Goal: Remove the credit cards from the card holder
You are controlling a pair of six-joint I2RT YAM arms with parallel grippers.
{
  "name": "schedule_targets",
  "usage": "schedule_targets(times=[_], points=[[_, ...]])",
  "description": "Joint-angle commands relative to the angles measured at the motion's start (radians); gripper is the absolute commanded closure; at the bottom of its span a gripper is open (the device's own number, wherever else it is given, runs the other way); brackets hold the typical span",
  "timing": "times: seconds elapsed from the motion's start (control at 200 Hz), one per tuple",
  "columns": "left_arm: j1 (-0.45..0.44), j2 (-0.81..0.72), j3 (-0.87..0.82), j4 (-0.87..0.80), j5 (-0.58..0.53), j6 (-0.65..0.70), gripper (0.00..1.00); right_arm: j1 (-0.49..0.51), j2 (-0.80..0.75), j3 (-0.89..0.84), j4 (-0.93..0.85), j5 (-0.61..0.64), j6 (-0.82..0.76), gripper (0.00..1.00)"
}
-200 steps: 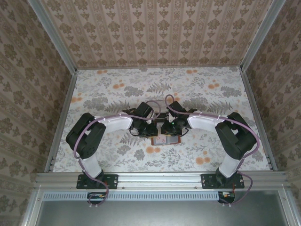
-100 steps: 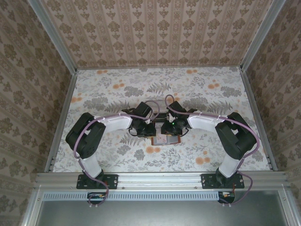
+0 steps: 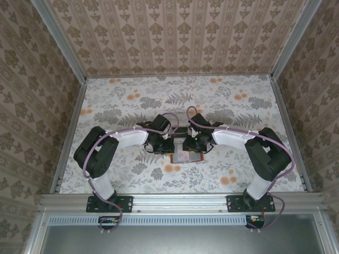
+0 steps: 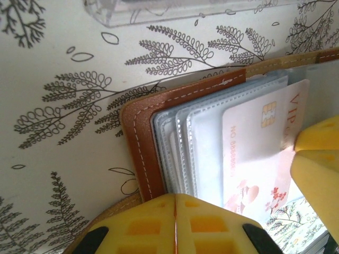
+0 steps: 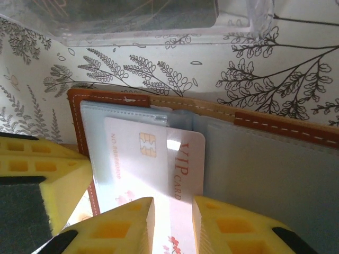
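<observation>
The brown card holder [image 3: 185, 157] lies open on the table between both grippers, its brown stitched rim [image 4: 140, 143] and pale sleeves facing up. One credit card [image 5: 159, 153], white-pink with a gold chip and red "VIP CARD" lettering, sticks partly out of a clear sleeve [image 4: 254, 153]. My left gripper [image 4: 175, 197] is shut, its tips over the holder's left edge [image 3: 170, 147]. My right gripper [image 5: 173, 203] stands slightly open over the card's lower part, which shows in the gap between the fingers [image 3: 192, 148].
A clear plastic tray [image 5: 143, 18] [image 3: 180, 131] stands just beyond the holder, close to both grippers. The left gripper's yellow finger [image 5: 42, 174] sits right beside the holder's left rim. Wallpapered walls close in the floral table on three sides.
My right gripper's jaws have parted a little over the card. Both arms stay almost where they were, and the holder has not moved.
</observation>
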Motion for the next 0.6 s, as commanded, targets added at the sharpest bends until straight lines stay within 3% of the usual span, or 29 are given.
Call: schedule_targets(times=[0.0, 0.595], points=[[0.007, -0.045, -0.002, -0.036, -0.013, 0.024, 0.9, -0.005, -0.042, -0.004, -0.037, 0.017, -0.014, 0.72], [0.01, -0.074, 0.058, -0.063, -0.009, 0.031, 0.89, -0.021, -0.061, 0.028, -0.077, 0.006, -0.04, 0.72]])
